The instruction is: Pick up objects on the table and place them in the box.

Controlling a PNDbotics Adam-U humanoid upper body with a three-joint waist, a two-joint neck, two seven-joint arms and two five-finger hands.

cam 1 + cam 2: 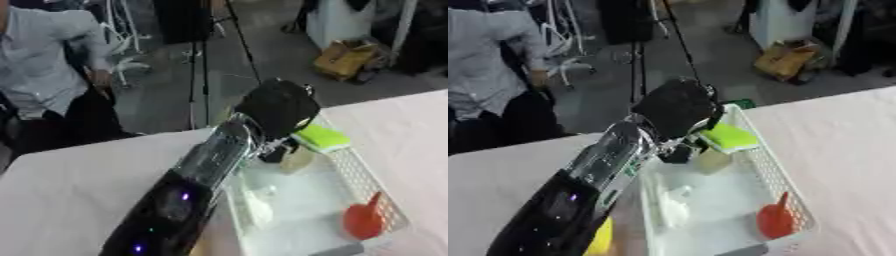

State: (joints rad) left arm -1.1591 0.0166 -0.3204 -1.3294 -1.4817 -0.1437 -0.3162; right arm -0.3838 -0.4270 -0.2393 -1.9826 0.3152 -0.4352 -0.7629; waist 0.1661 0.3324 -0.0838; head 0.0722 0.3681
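Note:
My left arm reaches up from the bottom left, and my left hand (278, 107) hangs over the far end of the white mesh box (363, 175). The black back of the hand and some of its fingers show. Right under it is a pale cream object (296, 160). A green and yellow sponge (322, 137) is held in the hand's fingers over the box's far end. An orange-red thing (364, 220) sits in the near right corner, and a whitish item (260, 202) lies in the middle. My right hand appears in neither view.
A yellow object (602, 239) peeks out on the table beneath my left forearm. The box stands on a white tablecloth (70, 185). Beyond the far table edge are a tripod (199, 60) and a seated person at the upper left.

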